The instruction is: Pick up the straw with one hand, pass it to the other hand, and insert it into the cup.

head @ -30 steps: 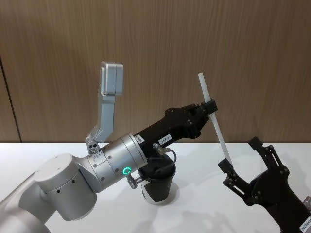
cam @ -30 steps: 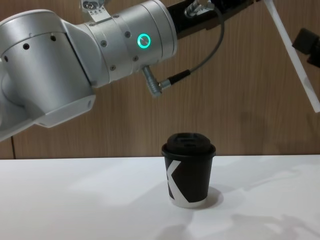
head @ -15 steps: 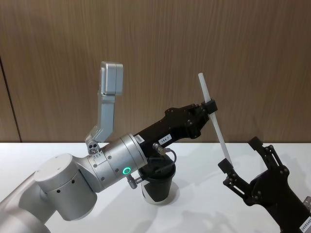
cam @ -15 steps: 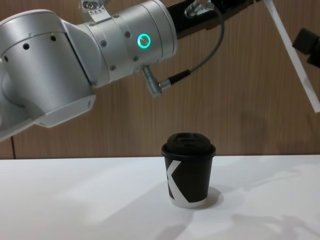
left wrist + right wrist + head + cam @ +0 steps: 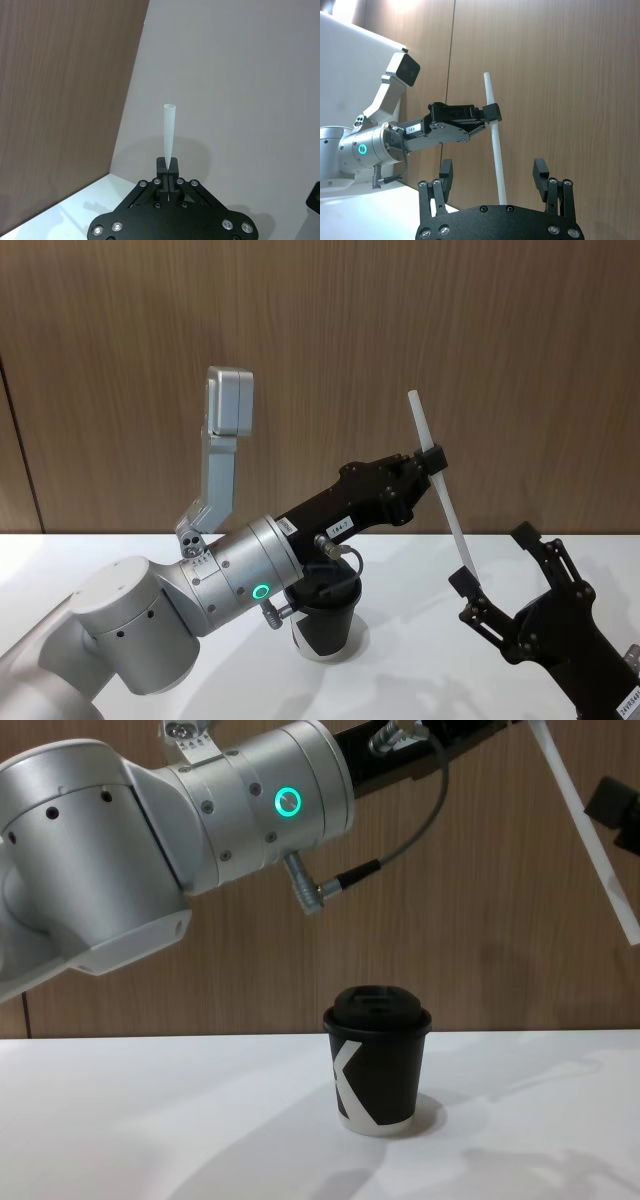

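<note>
Clearly the left hand (image 5: pixel 432 462), clamped high on the straw (image 5: pixel 448 510), needed to hold it in place for the spread-apart right hand (image 5: pixel 492 557) to close on.

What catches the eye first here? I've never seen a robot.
A white straw held high and tilted, pinched by the left gripper on a silver arm with a glowing green ring. Its lower end sits between the open fingers of the right gripper; below, a black cup stands on the white table.

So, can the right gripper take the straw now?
Probably yes: the right gripper is open, the lower part of the straw stands between its fingers, and the left gripper clamps it higher up.
</note>
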Action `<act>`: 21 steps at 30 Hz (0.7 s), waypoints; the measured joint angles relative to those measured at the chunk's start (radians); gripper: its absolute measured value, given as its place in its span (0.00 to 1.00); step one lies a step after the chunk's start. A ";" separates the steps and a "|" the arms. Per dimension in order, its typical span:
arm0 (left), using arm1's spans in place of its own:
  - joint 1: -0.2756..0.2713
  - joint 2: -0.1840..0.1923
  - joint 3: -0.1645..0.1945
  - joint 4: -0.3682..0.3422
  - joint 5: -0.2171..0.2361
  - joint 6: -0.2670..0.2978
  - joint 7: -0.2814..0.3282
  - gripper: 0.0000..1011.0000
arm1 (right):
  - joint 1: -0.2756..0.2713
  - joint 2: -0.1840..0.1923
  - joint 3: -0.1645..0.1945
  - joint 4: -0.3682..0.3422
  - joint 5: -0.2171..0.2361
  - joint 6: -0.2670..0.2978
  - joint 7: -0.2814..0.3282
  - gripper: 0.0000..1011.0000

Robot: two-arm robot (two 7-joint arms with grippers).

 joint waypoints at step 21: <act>0.000 0.000 0.000 0.000 0.000 0.000 0.000 0.01 | 0.000 0.000 0.000 0.000 0.000 0.000 0.000 0.99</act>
